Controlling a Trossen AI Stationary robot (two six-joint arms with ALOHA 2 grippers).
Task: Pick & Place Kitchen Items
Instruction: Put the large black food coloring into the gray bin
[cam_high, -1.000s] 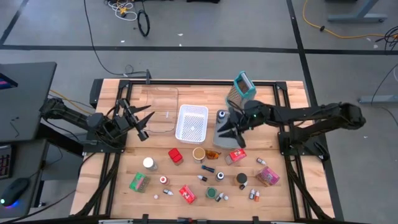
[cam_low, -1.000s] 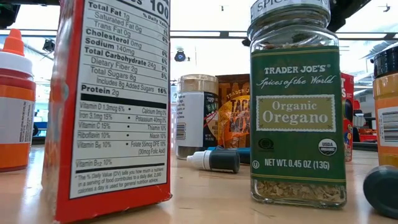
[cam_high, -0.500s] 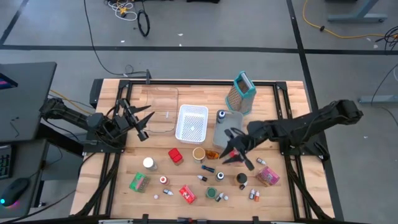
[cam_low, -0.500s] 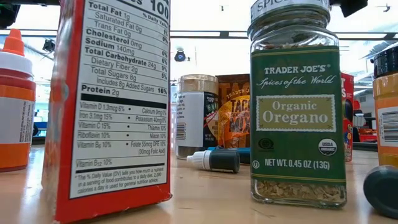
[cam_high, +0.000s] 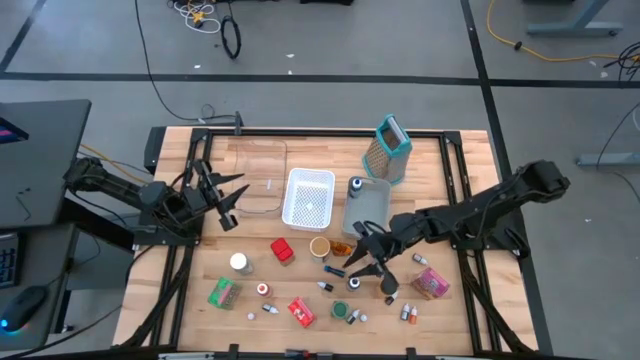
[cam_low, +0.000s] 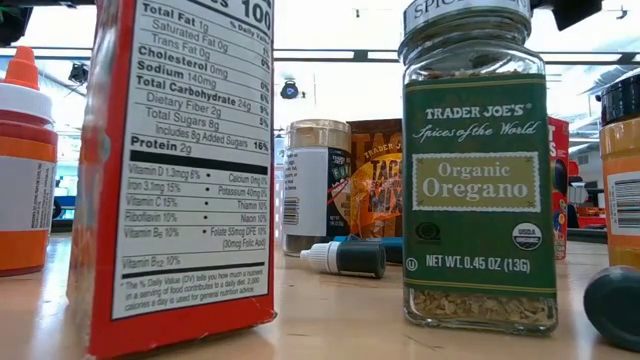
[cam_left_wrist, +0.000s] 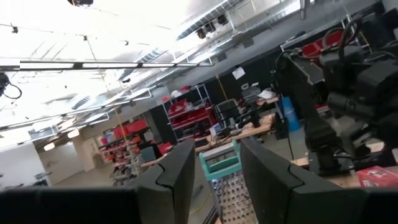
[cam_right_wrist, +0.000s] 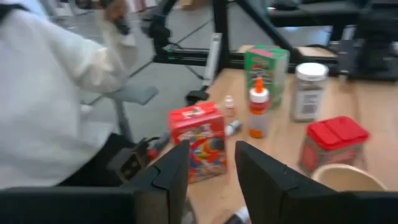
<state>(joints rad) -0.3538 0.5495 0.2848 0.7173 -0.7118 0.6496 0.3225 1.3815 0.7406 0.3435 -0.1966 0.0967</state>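
The kitchen items lie loose on the near half of the table: a red box (cam_high: 282, 248), a tan cup (cam_high: 320, 247), a white jar (cam_high: 240, 262), a green packet (cam_high: 224, 293), a red packet (cam_high: 302, 312), a pink packet (cam_high: 430, 283) and a dark jar (cam_high: 389, 288). My right gripper (cam_high: 362, 265) hangs open over the small bottles near the cup, touching nothing. In its wrist view my right gripper (cam_right_wrist: 211, 165) points toward the red packet (cam_right_wrist: 197, 140). My left gripper (cam_high: 232, 203) waits open at the table's left, beside the clear bin (cam_high: 255, 175).
A white basket (cam_high: 309, 197) and a grey bin (cam_high: 367, 205) stand mid-table, with a metal grater (cam_high: 388, 150) behind them. In the low view an oregano jar (cam_low: 478, 170) and a red box (cam_low: 175, 160) stand close. A person in white (cam_right_wrist: 43, 99) is beyond the table's edge.
My right gripper has swung from over the grey bin toward the table's near edge; it now hangs over the loose items by the cup. Nothing on the table has moved.
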